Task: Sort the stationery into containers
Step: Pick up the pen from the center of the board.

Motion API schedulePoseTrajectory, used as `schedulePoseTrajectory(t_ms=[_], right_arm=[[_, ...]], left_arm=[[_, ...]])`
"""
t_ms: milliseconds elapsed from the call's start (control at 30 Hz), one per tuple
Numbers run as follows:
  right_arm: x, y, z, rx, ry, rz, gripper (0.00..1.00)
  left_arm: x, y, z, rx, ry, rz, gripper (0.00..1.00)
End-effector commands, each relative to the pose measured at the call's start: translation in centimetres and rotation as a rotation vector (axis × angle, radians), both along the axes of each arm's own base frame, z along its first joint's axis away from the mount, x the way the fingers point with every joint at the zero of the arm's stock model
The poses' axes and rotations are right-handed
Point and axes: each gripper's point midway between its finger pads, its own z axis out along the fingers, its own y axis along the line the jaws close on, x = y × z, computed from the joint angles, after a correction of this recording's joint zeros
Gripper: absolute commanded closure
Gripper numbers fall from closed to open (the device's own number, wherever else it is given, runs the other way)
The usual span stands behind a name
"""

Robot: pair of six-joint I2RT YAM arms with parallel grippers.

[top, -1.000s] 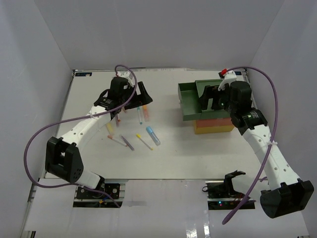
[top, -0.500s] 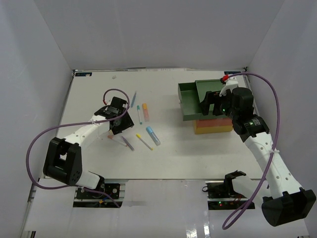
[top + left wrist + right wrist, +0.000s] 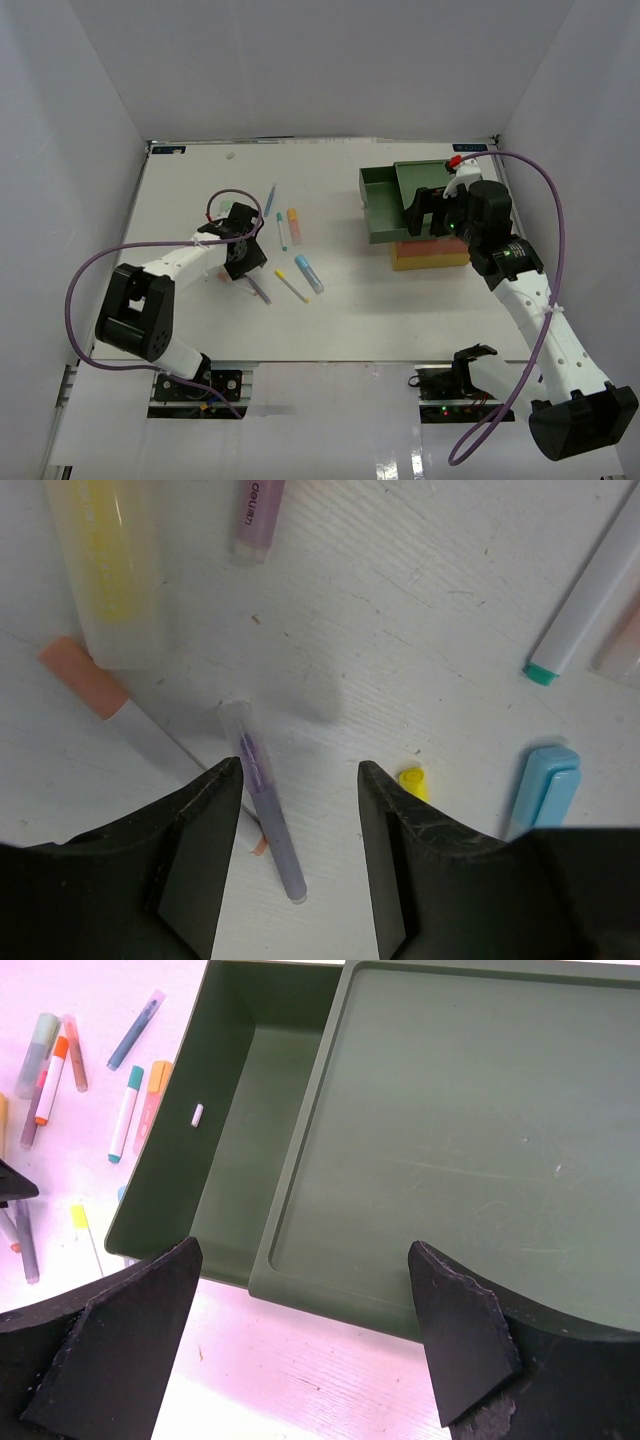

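The left tool (image 3: 300,780) is being closed, its jaws spread low over the table (image 3: 400,630), and nothing is gripped. A thin purple pen (image 3: 262,815) is seen lying flat on the table between the fingers (image 3: 195,850), nearer the one at 9 o'clock in the wrist view. Whether it is touched cannot be told. A yellow marker (image 3: 105,570) is found at 11 o'clock of that pen. An orange-capped white pen (image 3: 100,695) lies at 9 o'clock, partly hidden under the finger, and a blue marker (image 3: 540,790) at 3 o'clock.

In the top view the stationery (image 3: 294,222) is seen scattered on the table at 9 o'clock of the box (image 3: 430,255). The green drawer (image 3: 380,205) is slid out of the top of the box toward 9 o'clock. The right tool (image 3: 300,1250) is held released above this drawer, jaws wide, with nothing between them. One small white piece (image 3: 197,1114) is seen inside the drawer.
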Motion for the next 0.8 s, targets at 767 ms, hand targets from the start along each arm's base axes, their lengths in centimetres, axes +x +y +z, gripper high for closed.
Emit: schedulePoseTrajectory(t_ms=[767], right_arm=[[0.1, 0.0, 1.3, 0.013, -0.074, 0.002, 0.1]], left_arm=[[-0.7, -1.0, -2.9, -0.047, 0.109, 0.072, 0.53]])
